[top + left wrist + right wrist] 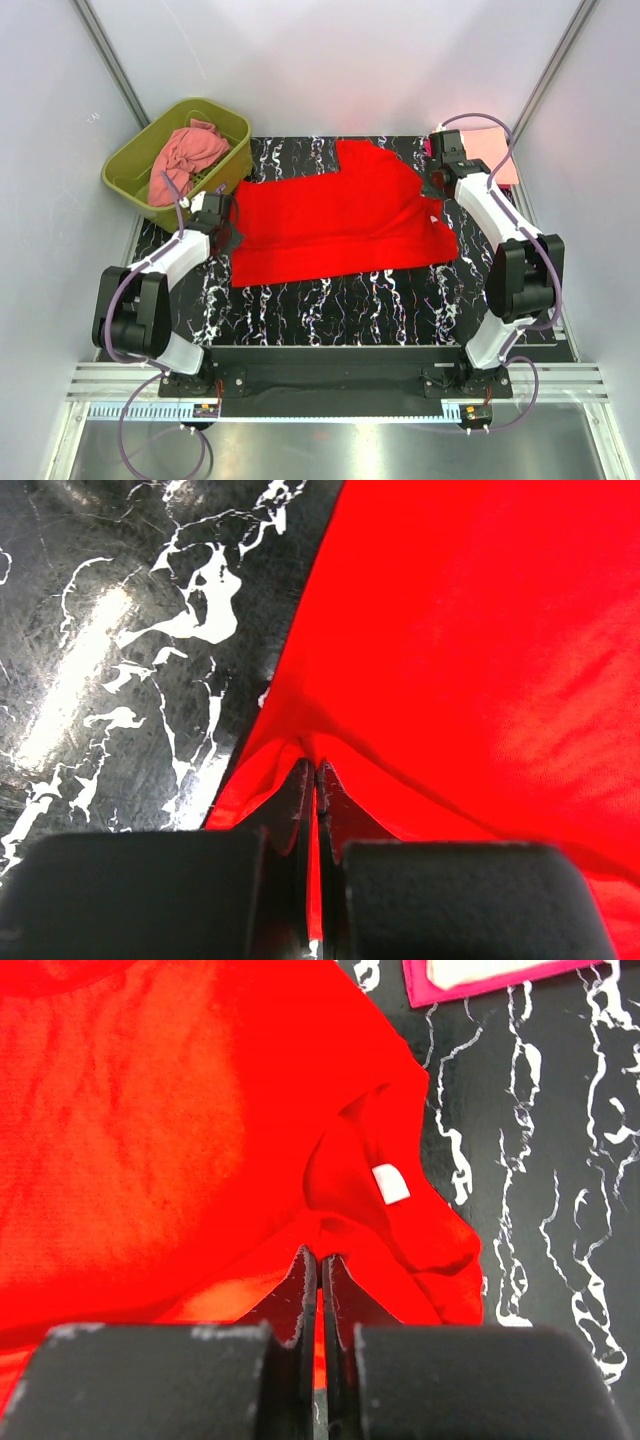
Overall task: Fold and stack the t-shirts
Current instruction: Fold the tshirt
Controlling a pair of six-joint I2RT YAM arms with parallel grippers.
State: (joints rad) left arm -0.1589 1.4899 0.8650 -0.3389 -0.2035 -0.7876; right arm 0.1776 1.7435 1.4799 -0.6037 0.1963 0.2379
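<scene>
The red t-shirt (340, 215) lies spread across the middle of the black marbled worktop (330, 300). At its left edge the left fingers (292, 815) are pinched shut on a fold of red cloth. At its right edge, near the white tag, the right fingers (296, 1290) grip it likewise. Beyond its right corner a folded pale peach t-shirt (497, 150) is partly hidden by the right arm. The magenta t-shirt (450, 993) beneath shows only a rim, cut off by the frame. Beyond its left corner a salmon-pink t-shirt (185, 160) sits crumpled in an olive tub (128, 170).

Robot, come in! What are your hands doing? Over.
Left gripper, right gripper both shut on red t-shirt. Shirt spread on table. Green tub right beside it.
</scene>
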